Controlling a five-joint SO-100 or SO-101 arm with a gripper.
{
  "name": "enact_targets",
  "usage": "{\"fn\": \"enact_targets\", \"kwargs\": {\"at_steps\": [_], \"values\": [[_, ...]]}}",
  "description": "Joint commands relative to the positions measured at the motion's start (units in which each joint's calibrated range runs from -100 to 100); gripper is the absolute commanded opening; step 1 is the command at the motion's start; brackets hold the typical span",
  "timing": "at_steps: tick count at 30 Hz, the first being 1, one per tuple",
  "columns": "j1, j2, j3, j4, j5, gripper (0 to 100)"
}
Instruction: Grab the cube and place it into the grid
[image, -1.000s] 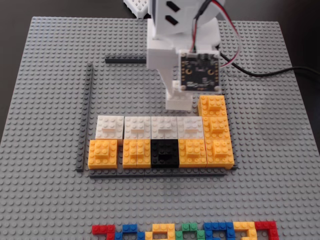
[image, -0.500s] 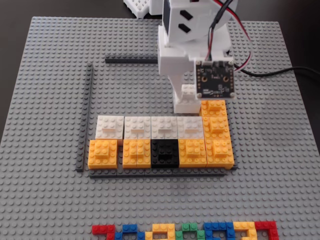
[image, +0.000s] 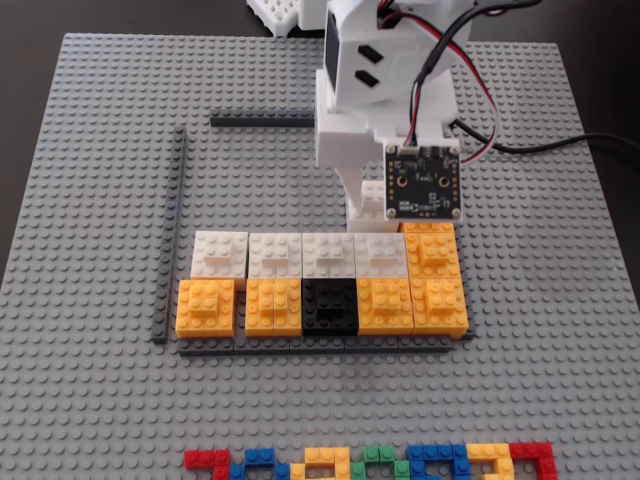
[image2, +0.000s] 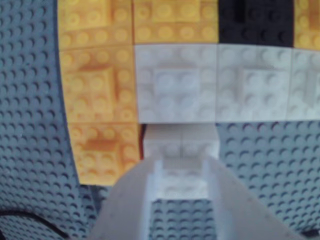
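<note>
In the wrist view my gripper (image2: 181, 169) is shut on a small white cube (image2: 181, 142), one finger on each side of it. The cube is low over the grey baseplate. It lies just behind the row of white blocks (image2: 215, 82) and beside the orange column (image2: 97, 95). In the fixed view the gripper (image: 372, 205) hangs inside the grid (image: 260, 180), behind the rightmost white block (image: 381, 253). The arm hides most of the cube there. Thin dark bars (image: 172, 235) outline the grid.
A row of orange blocks (image: 207, 306) with one black block (image: 330, 305) fills the grid's front. A row of multicoloured bricks (image: 370, 462) lies at the plate's near edge. White pieces (image: 275, 12) sit beyond the far edge. A cable (image: 540, 148) trails right.
The arm has shifted right and come down towards the orange column, with the white cube still between its fingers. The blocks in the grid have not moved.
</note>
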Motion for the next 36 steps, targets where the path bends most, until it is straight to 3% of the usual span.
{"fn": "enact_targets", "kwargs": {"at_steps": [1, 36], "values": [[-0.14, -0.81, -4.04, -0.66, -0.15, 5], [0.23, -1.85, -2.68, -2.18, -0.44, 12]]}}
